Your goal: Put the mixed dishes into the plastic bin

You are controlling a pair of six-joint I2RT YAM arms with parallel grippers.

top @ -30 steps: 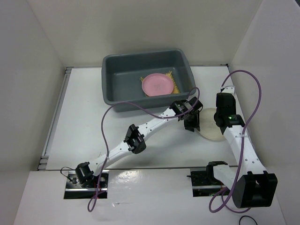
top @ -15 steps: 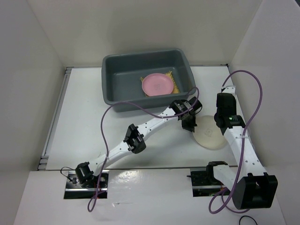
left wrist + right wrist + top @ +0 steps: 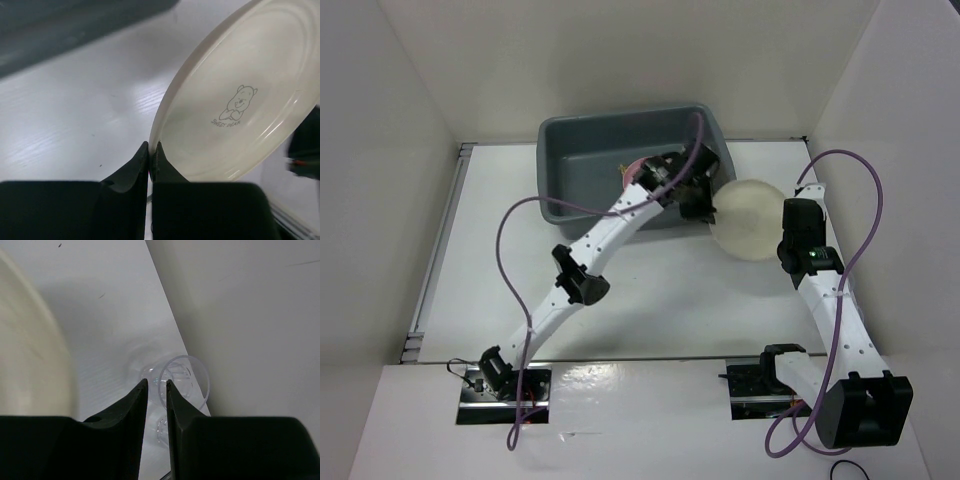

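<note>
My left gripper (image 3: 708, 208) (image 3: 151, 147) is shut on the rim of the cream-white plate (image 3: 750, 215) (image 3: 240, 100). It holds the plate tilted in the air, just off the right front corner of the gray-blue plastic bin (image 3: 620, 122). The plate's upper face has a bear print. Inside the bin only a sliver of the pink plate (image 3: 631, 166) shows behind my left arm; the yellow placemat is almost wholly hidden. My right gripper (image 3: 790, 208) (image 3: 155, 385) sits right of the plate, jaws nearly together with nothing between them. The plate's edge (image 3: 30, 350) blurs past its left.
A clear glass (image 3: 182, 377) stands upright against the right wall, just beyond my right fingertips. The bin's dark wall (image 3: 50, 25) is close to the left of the held plate. White walls enclose the table on three sides.
My left gripper lifted the cream plate off the table and carried it up and back toward the bin's right front corner. The right arm has hardly moved.
</note>
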